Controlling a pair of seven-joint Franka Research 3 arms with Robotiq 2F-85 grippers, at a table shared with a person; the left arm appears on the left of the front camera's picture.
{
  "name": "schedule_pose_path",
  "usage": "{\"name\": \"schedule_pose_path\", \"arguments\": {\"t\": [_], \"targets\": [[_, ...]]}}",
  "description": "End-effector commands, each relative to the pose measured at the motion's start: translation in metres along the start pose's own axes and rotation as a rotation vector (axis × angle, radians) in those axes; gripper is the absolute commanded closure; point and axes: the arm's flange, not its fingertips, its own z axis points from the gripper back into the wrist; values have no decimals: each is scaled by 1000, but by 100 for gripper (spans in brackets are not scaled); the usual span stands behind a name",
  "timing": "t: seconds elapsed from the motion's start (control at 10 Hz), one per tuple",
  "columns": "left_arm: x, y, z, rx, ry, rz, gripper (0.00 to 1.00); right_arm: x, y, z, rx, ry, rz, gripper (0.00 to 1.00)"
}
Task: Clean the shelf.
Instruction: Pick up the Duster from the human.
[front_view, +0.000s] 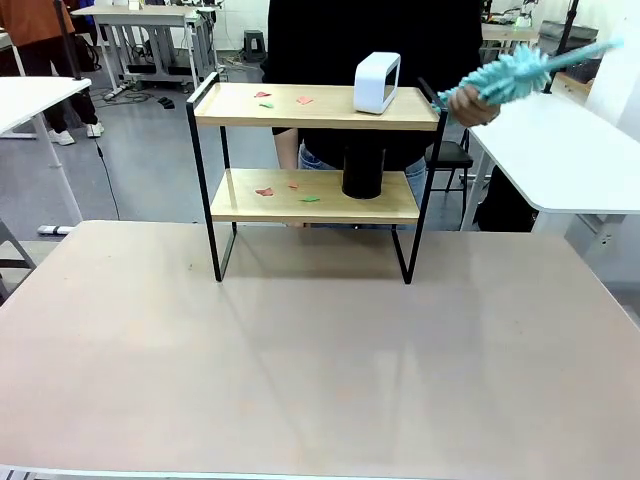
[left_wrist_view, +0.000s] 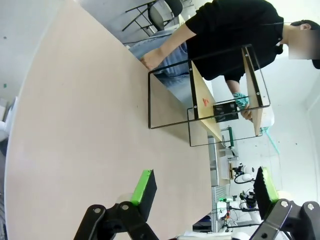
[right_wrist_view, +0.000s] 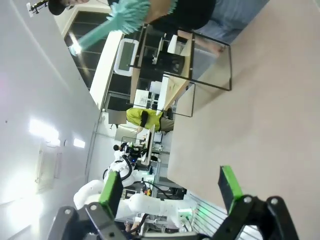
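The shelf (front_view: 240, 118), two light wooden boards in a thin black frame, stands at the far side of the beige table. Small red and green scraps (front_view: 283, 99) lie on its top board and more scraps (front_view: 287, 190) on the lower one. A white box-like object (front_view: 377, 83) stands on top, a black cylinder (front_view: 362, 172) below. A person's hand (front_view: 466, 103) holds a teal duster (front_view: 525, 68) by the shelf's top right corner. My left gripper (left_wrist_view: 200, 192) is open above the table, with the shelf (left_wrist_view: 200, 97) far off. Open too, my right gripper (right_wrist_view: 170, 187) faces the shelf (right_wrist_view: 182, 60) and duster (right_wrist_view: 125, 17).
The person in black stands behind the shelf, one hand (left_wrist_view: 147, 61) on the table edge. White tables (front_view: 570, 150) flank the far side. The beige tabletop (front_view: 320, 360) stretches wide and bare in front of the shelf.
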Motion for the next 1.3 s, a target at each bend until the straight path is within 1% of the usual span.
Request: {"name": "schedule_pose_path", "arguments": {"t": [0.0,0.8,0.9,1.0,1.1,1.2], "targets": [[-2,-6,1,-9,2,-2,0,-2,5,3,5,-13,25,0],[-2,-6,1,-9,2,-2,0,-2,5,3,5,-13,25,0],[-2,-6,1,-9,2,-2,0,-5,3,3,-12,0,-5,0],[-2,-6,1,-9,2,-2,0,2,0,0,-2,49,-9,0],[-2,-6,1,-9,2,-2,0,15,0,-4,9,123,3,0],[-2,-6,1,-9,2,-2,0,33,6,-4,26,162,10,0]]}}
